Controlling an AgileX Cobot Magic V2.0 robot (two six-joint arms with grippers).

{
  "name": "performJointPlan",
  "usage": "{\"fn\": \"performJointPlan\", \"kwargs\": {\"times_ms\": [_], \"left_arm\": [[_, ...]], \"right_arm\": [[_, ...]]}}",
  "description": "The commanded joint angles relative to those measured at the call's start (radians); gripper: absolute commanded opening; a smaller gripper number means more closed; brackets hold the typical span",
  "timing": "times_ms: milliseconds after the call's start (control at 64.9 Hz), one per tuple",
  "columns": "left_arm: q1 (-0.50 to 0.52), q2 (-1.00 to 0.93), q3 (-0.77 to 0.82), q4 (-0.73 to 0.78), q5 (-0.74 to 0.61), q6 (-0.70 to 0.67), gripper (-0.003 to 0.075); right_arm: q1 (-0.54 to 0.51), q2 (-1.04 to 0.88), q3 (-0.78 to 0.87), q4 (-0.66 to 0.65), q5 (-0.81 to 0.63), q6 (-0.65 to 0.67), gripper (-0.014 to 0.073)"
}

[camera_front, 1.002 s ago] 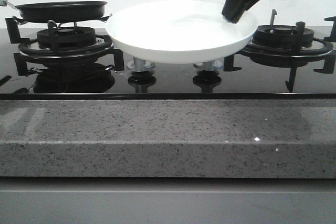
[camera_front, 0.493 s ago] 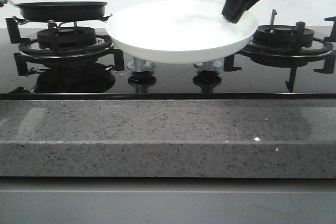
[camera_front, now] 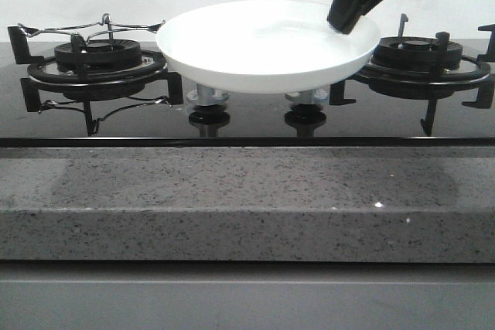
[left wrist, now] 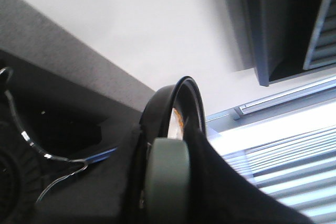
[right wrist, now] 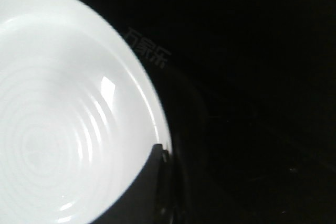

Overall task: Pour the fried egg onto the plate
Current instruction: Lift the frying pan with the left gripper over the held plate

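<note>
A: Fried egg (left wrist: 177,123): only the left wrist view shows it. It's a thin pale sliver with an orange patch just inside the rim of the black pan (left wrist: 157,114). The pan is seen edge-on there, so I can't read how the egg lies.

B: In the front view?

A: No egg or pan in that one. The left burner (camera_front: 97,58) carries only its wire trivet (camera_front: 93,27).

B: Plate?

A: The plate (camera_front: 255,48) is centre of the hob (camera_front: 247,117), tilted toward the front camera, between the left burner and the right burner (camera_front: 421,56), directly over the two knobs (camera_front: 207,98). Can't tell if its base touches them. Its inside is bare white in the right wrist view.

B: Right claw?

A: The right gripper (camera_front: 346,19) comes down at a slant onto the plate's right rim and is clamped on it. A dark finger (right wrist: 149,184) overlaps the rim on the inner side.

B: Left claw?

A: The left gripper (left wrist: 173,198) is at the pan. A grey-green piece (left wrist: 167,182) sits right against the pan's wall with black bulk around it. The fingers aren't separable, so I can't tell whether they are together or apart.

B: Anything else?

A: A speckled grey counter edge (camera_front: 247,199) runs in front of the hob.
</note>
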Motion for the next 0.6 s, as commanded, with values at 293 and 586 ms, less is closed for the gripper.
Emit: {"fn": "performJointPlan", "kwargs": {"times_ms": [293, 586], "left_arm": [[-0.189, -0.209, -0.201, 0.187, 0.001, 0.040, -0.0019], [-0.361, -0.234, -0.201, 0.362, -0.098, 0.039, -0.0020]], "right_arm": [[-0.002, -0.059, -0.023, 0.041, -0.020, -0.009, -0.0067], [-0.002, -0.059, -0.023, 0.041, -0.020, -0.009, -0.0067]]}}
